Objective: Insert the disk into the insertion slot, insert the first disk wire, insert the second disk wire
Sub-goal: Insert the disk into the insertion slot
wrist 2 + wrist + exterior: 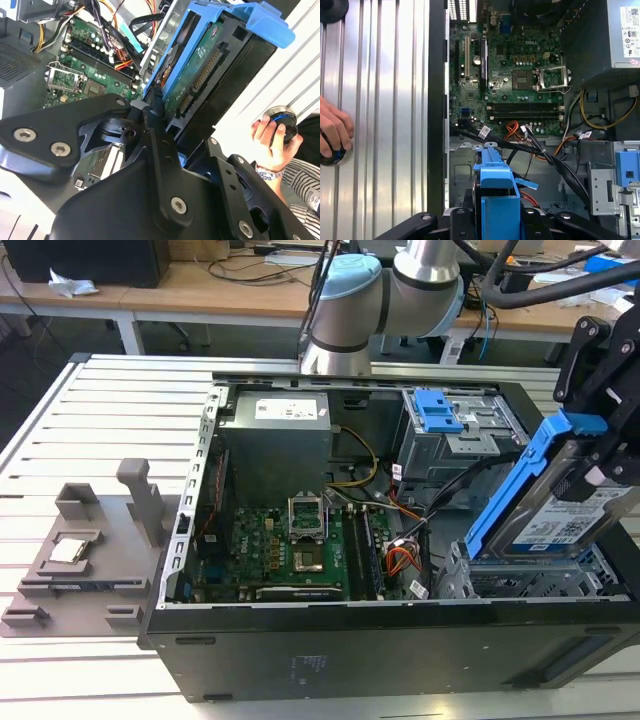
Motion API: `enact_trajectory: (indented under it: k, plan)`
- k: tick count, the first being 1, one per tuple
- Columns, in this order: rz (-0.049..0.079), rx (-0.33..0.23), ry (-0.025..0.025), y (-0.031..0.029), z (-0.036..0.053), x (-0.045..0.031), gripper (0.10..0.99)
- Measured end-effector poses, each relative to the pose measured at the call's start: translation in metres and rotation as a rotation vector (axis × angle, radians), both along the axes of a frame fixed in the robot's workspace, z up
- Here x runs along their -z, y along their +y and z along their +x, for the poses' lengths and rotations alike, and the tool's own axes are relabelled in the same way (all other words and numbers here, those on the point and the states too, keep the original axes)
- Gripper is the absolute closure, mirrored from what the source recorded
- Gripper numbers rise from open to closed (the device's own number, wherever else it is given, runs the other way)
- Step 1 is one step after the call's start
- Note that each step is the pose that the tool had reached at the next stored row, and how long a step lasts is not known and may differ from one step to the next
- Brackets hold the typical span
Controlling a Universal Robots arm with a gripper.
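The disk (565, 520), a silver drive with a white-and-blue label in a bright blue carrier (520, 475), hangs tilted at the exterior view's right. My gripper (588, 468) is shut on it from above. Its lower end sits at the top opening of the insertion slot (520, 582), the silver perforated cage in the case's near right corner; I cannot tell if they touch. In the second wrist view the black fingers (156, 125) clamp the disk (200, 70). In the first wrist view the carrier (496, 175) stands over the cage (462, 172). I cannot pick out either disk wire among the cables.
Black cables (450, 490) and an orange-yellow bundle (400, 562) lie beside the cage. A taller grey cage with a blue latch (440, 412), the power supply (275, 425) and the motherboard (290, 540) fill the case. A grey fixture (90, 550) sits left. A hand (270, 142) holds a round device.
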State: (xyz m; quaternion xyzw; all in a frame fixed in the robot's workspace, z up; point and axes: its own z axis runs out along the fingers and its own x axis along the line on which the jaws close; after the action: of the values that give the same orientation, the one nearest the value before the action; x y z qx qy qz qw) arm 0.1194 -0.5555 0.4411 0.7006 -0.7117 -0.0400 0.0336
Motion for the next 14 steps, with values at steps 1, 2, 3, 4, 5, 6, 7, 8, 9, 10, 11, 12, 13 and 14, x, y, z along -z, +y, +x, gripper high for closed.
enact_trajectory:
  k: [1,2,3,4,5,6,7,8,9,10,11,12,13,14]
  plan:
    - [0.0,-0.001,0.0003,0.0002,0.0003,0.0007,0.725]
    - [0.0,-0.001,0.0006,0.0003,0.0005,0.0014,0.725]
    - [0.0,-0.002,0.0009,0.0007,0.0008,0.0025,0.725]
    - [0.0,-0.002,0.001,0.0011,0.0008,0.0029,0.725]
    - [0.0,-0.004,0.0011,0.002,0.0011,0.004,0.725]
    - [0.0,-0.006,0.0012,0.0029,0.0012,0.0046,0.725]
    - [0.0,-0.008,0.0012,0.0043,0.0014,0.0055,0.725]
    - [0.0,-0.01,0.0012,0.0047,0.0015,0.0067,0.725]
    - [0.0,-0.011,0.0013,0.0047,0.0016,0.0075,0.725]
    - [0.0,-0.012,0.0014,0.0048,0.0016,0.0082,0.725]
    - [0.0,-0.013,0.0018,0.0048,0.0018,0.0101,0.725]
    - [0.0,-0.015,0.0024,0.0048,0.0019,0.0122,0.725]
    - [-0.001,-0.015,0.0027,0.0049,0.002,0.0136,0.725]
    - [-0.001,-0.016,0.0028,0.0048,0.0021,0.015,0.725]
